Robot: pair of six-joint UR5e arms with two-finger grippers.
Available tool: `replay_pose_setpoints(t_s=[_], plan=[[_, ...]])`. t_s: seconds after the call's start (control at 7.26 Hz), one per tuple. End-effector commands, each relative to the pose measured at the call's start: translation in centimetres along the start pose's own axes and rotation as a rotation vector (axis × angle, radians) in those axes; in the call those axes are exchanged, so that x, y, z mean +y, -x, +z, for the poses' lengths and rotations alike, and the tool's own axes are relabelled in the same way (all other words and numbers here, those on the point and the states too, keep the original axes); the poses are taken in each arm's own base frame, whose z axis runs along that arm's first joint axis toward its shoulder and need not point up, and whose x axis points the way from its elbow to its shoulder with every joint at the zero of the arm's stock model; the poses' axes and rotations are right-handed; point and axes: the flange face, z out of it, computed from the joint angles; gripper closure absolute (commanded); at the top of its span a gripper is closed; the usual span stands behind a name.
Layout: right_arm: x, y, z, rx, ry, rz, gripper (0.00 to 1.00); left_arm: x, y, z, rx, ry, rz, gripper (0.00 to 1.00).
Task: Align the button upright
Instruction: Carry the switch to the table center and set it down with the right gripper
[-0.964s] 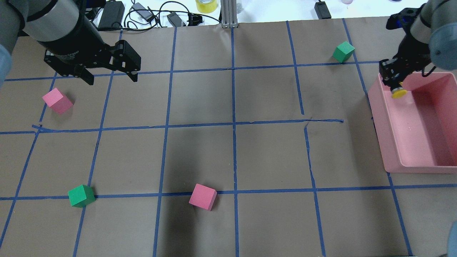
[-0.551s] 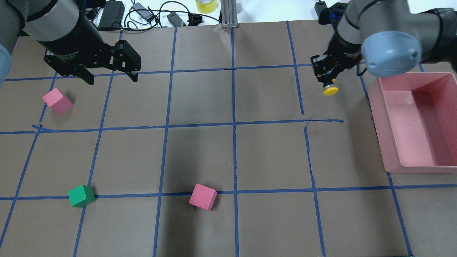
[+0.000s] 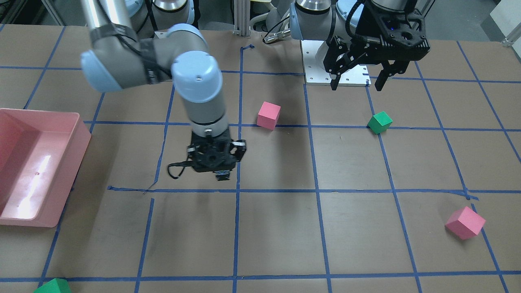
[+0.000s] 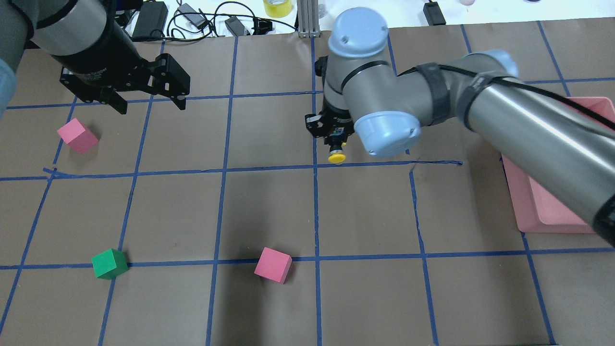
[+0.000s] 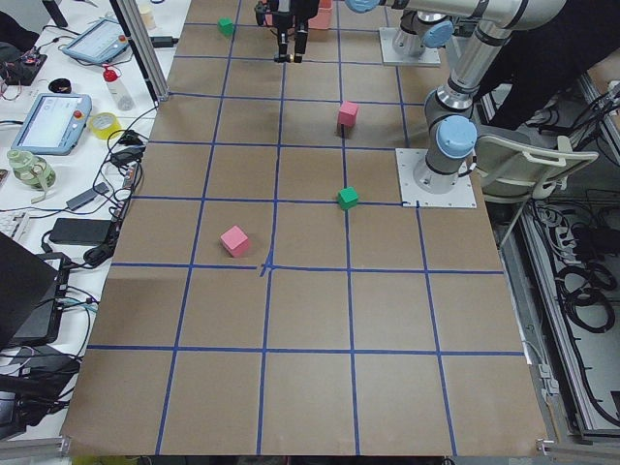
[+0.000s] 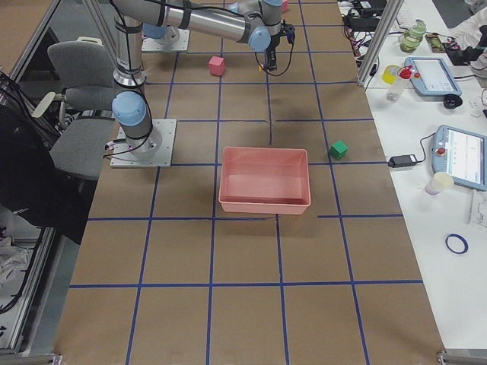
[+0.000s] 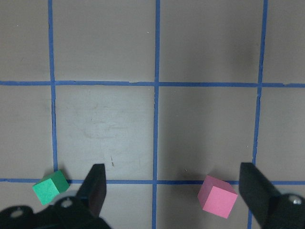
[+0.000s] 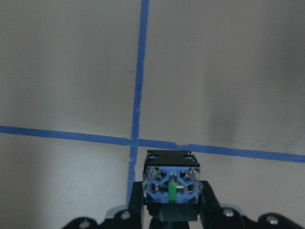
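The right gripper (image 4: 337, 144), clamped on the button (image 4: 336, 156), has swung out of the pink bin (image 4: 526, 211) and now hangs well apart from it, above mid-table. The yellow cap points sideways, with the base toward the wrist camera. Retrieval looks done; righting it likely remains. The left gripper (image 4: 150, 105) hovers spread wide, farther from the bin.

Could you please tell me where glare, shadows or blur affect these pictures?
Front-facing view: white glare streaks the pink bin floor. Overhead view: soft dark shadow bands cross the table paper below centre. Right wrist view: the button looks slightly soft, close to the lens. Left wrist view: the left claw is blurred at the bottom edge.
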Motion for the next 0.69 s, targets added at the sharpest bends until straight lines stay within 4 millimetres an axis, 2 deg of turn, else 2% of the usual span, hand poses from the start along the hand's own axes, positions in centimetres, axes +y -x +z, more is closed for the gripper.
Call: replay_pose_setpoints(t_s=[0.0, 0.41, 0.55], plan=[[2.0, 5.3, 5.4, -0.004, 0.011, 0.019, 1.00, 0.0, 0.0, 0.0, 0.000, -0.001, 0.000, 0.00], [4.7, 4.3, 9.4, 0.029, 0.053, 0.010, 1.00, 0.0, 0.0, 0.1, 0.000, -0.001, 0.000, 0.00], [4.9, 4.1, 9.5, 0.043, 0.052, 0.010, 1.00, 0.0, 0.0, 0.0, 0.000, -0.002, 0.000, 0.00]])
